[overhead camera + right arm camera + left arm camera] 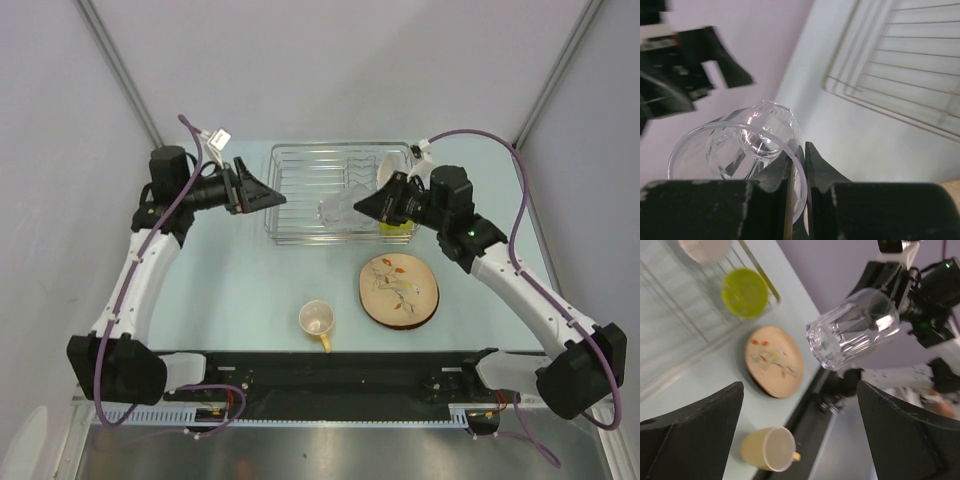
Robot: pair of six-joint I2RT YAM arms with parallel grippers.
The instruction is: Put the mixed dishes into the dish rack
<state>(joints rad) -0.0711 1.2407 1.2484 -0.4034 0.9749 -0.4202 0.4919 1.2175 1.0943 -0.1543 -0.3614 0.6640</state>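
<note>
White bowl [705,249] half beyond top edge.

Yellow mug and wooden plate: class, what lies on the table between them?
Nothing. The top view shows bare table between the yellow mug and the wooden plate; the left wrist view agrees.

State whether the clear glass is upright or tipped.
Tipped: the clear glass lies sideways in the air, its rim pinched in the right gripper.

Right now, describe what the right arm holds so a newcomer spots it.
Start at the chrome wire dish rack. Over its front rail, the right gripper pinches the rim of a small clear faceted glass, tipped sideways. It alone is transparent.
</note>
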